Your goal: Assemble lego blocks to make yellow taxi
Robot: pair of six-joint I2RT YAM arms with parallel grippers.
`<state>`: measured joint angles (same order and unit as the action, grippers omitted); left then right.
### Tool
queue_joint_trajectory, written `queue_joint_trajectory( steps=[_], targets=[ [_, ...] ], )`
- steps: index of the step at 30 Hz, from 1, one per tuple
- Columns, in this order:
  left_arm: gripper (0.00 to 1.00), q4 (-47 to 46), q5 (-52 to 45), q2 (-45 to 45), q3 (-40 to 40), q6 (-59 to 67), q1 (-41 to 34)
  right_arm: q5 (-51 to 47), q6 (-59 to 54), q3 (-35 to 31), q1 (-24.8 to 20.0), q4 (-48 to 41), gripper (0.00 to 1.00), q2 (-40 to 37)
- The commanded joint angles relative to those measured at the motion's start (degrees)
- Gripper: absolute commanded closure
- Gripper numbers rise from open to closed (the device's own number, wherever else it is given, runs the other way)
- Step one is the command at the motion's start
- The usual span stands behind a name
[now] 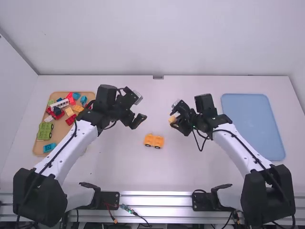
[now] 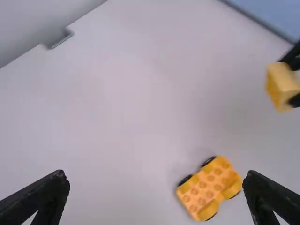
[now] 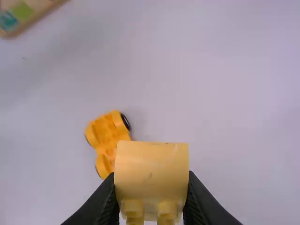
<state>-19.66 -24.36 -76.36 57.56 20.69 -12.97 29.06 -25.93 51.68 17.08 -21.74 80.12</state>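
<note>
My left gripper (image 1: 140, 109) hangs over the table, up and left of the orange-yellow wheeled base (image 1: 154, 140). In the left wrist view the left gripper (image 2: 156, 190) is open, its fingers wide apart, and the studded base (image 2: 209, 188) lies beyond them, near the right finger. My right gripper (image 1: 173, 122), up and right of the base, is shut on a light yellow block (image 1: 171, 119). The right wrist view has the block (image 3: 151, 176) squeezed in the right gripper (image 3: 151, 199), hiding part of the base (image 3: 107, 136).
A wooden tray (image 1: 35, 149) of mixed bricks stands at the left, with a green wheeled piece (image 1: 45, 131) and a blue brick (image 1: 49, 147) in it. A blue tray (image 1: 252, 125) lies at the right, beyond the right arm.
</note>
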Motion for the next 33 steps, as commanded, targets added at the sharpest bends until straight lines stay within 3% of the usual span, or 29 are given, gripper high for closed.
queue_joint_trajectory(
  steps=[1,11,16,23,26,33],
  targets=[
    [0.01,-0.9,4.3,0.9,2.2,0.2,3.0,-13.3,-0.6,2.7,2.5,-2.6,0.71,0.3],
    [0.01,-3.5,4.3,0.9,2.6,-3.8,14.7,-16.0,-6.7,9.6,9.7,-6.1,0.66,8.5],
    [0.01,-5.0,4.3,0.9,2.3,-4.3,17.6,-15.1,-11.6,19.7,13.4,-13.1,0.72,17.4],
    [0.01,-6.3,10.1,0.9,2.3,-7.2,20.9,-14.1,-17.8,36.4,20.3,-24.9,0.69,30.4],
    [0.01,-6.9,10.6,0.9,2.3,-8.1,23.7,-14.1,-21.8,43.2,24.5,-30.1,0.76,36.7],
    [0.01,-7.5,9.0,0.9,2.0,-8.8,28.4,-15.4,-22.3,47.6,29.6,-30.1,0.78,43.8]
  ],
)
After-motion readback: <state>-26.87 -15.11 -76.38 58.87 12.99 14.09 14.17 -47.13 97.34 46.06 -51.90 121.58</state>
